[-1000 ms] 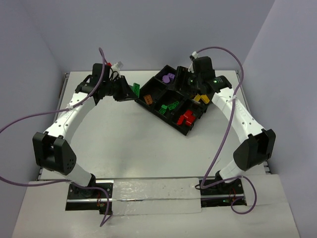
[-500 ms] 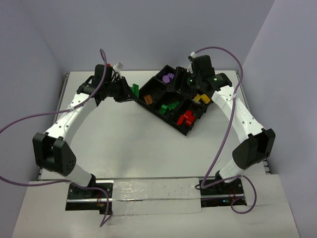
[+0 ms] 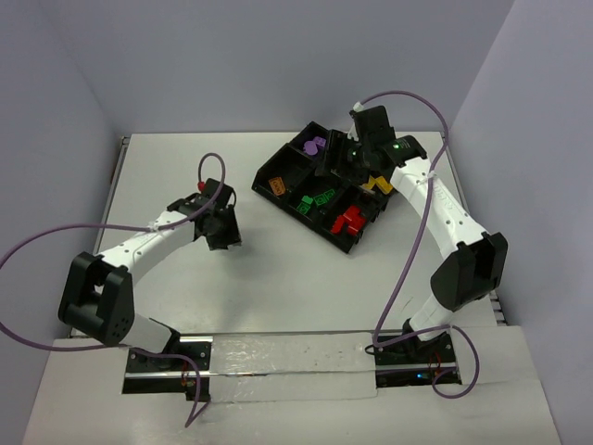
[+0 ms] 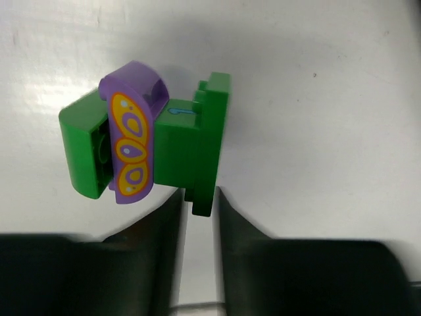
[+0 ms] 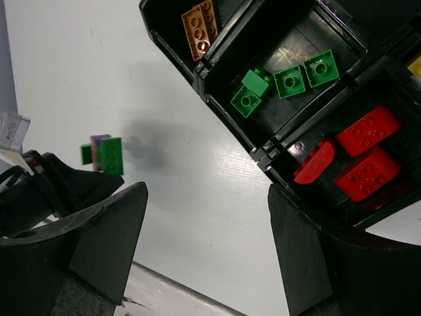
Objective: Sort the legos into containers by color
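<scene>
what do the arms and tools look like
The left arm and right arm have white links, black joints. The left tool and right tool are black, two-fingered. Purple cables loop off both; a green light sits on the right one.

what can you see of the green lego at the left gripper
The green lego is glossy plastic: a rounded block and a stepped block, with a purple curved piece bearing yellow-orange ovals fixed between them. It sits sideways over the white table, its lower edge between the fingers of the left gripper; whether they clamp it is unclear.
</scene>
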`<state>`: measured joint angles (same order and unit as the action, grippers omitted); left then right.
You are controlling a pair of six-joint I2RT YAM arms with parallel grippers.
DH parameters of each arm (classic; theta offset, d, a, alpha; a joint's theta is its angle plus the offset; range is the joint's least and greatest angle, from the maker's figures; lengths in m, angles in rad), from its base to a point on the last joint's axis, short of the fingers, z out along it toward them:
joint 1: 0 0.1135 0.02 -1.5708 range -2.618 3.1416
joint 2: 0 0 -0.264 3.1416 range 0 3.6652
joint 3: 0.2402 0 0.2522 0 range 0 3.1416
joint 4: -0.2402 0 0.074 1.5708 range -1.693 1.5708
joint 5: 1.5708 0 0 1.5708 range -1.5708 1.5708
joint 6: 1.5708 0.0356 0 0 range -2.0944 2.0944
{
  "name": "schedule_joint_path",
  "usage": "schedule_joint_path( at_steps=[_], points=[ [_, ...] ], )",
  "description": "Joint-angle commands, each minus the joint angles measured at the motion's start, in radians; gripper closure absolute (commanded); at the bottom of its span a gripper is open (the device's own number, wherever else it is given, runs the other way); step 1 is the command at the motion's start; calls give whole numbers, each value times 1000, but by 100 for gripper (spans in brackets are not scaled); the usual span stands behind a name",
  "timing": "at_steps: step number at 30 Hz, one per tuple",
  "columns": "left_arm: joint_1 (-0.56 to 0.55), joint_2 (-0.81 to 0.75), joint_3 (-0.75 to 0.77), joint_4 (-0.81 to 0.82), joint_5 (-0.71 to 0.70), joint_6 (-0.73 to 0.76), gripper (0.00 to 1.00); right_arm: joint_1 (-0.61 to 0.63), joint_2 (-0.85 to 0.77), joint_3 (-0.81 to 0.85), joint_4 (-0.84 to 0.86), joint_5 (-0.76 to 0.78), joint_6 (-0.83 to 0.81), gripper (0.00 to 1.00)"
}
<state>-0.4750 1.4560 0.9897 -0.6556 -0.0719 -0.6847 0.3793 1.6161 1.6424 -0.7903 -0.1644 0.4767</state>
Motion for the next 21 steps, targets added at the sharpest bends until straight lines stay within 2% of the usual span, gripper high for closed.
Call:
schedule_joint_path(
  at_steps=[1,2,3,9,10,13,14,16,21],
  points=[
    [-15,44,45,42,-63,6,16,17,-6,27,-19,25,-17,18],
    [-16,51,57,25,-60,21,2,19,-5,27,-20,26,-18,18],
    [-16,51,72,12,-56,31,1,20,-2,27,-21,26,-18,18],
    [-12,45,229,-102,-86,32,1,33,22,38,-22,27,-17,17],
    [-4,42,261,-142,-126,4,4,35,26,43,-25,29,-20,17],
    [61,46,292,-238,-190,-122,22,41,30,59,-34,40,-26,17],
    [86,44,286,-248,-178,-134,24,41,31,59,-37,42,-29,17],
    [119,49,270,-245,-172,-121,23,41,31,60,-38,45,-32,17],
    [125,93,241,-211,-125,-62,14,43,39,67,-41,44,-36,18]
  ],
)
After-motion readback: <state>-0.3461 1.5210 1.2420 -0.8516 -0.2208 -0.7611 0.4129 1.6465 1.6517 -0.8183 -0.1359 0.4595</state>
